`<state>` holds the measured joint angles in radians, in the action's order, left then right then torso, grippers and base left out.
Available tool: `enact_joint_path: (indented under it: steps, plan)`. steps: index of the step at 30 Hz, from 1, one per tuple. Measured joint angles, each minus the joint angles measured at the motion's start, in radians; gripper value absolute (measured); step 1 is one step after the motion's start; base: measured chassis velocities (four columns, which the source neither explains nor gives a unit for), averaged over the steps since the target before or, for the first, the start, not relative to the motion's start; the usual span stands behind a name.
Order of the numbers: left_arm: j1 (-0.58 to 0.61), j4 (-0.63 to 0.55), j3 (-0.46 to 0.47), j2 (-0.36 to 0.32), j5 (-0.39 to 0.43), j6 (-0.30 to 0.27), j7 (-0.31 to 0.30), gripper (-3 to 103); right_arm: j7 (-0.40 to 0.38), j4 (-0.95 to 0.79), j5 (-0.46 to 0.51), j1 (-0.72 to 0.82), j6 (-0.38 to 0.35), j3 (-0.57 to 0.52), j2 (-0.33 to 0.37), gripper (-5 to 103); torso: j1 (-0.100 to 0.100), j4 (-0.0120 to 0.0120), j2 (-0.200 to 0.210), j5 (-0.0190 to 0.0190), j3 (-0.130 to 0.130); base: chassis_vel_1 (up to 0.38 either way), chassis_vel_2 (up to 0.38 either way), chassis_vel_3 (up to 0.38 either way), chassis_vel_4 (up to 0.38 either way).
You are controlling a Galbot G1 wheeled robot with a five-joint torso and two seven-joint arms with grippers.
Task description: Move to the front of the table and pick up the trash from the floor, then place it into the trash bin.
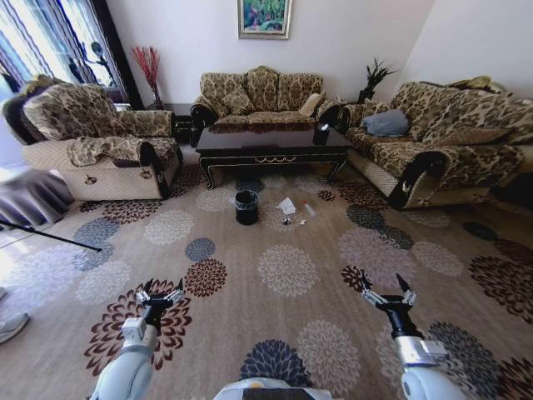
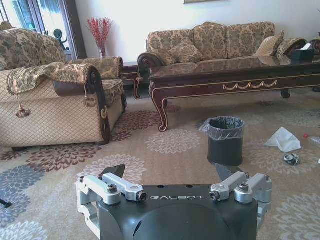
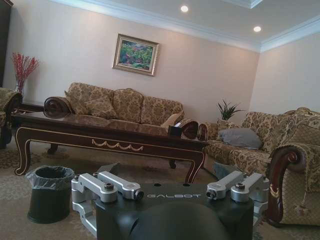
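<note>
The dark brown table (image 1: 271, 143) with gold trim stands across the room in front of the sofas. On the carpet before it is the black trash bin (image 1: 246, 207) with its liner bag. Just right of the bin lies the trash: a white tissue (image 1: 287, 205), a slim tube (image 1: 309, 209) and small scraps (image 1: 287, 221). My left gripper (image 1: 161, 292) and right gripper (image 1: 385, 289) are held open and empty high over the near carpet, far from the litter. The left wrist view shows the bin (image 2: 226, 140), the tissue (image 2: 283, 139) and a scrap (image 2: 291, 159). The right wrist view shows the bin (image 3: 50, 192) and the table (image 3: 110, 135).
An armchair (image 1: 92, 142) stands on the left, a sofa (image 1: 258, 96) behind the table, another sofa (image 1: 441, 137) on the right. Patterned carpet (image 1: 287, 271) lies open between me and the bin. A shoe (image 1: 10, 327) and a thin dark rod (image 1: 50, 237) are at the left.
</note>
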<state>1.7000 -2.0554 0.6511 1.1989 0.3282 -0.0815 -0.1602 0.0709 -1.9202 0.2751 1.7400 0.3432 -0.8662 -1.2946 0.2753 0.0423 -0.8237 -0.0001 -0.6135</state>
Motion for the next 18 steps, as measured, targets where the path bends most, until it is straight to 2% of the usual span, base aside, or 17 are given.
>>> enact_joint_path:
  steps: [6, 18]
  plan:
    - [0.002, -0.001, 0.005, -0.011, 0.018, -0.011, -0.001, 100, 0.004, -0.008, 0.038, 0.003, 0.000, 0.007, -0.014, 100, -0.011, 0.0000, 0.026, 0.0000, 0.015, 0.000, 0.000, 0.000, 0.000]
    - [-0.011, 0.002, -0.008, -0.007, 0.002, -0.003, -0.007, 100, 0.017, 0.001, 0.031, 0.007, 0.015, 0.004, -0.013, 100, -0.031, 0.0001, 0.074, 0.0001, 0.043, 0.000, 0.000, 0.000, 0.000]
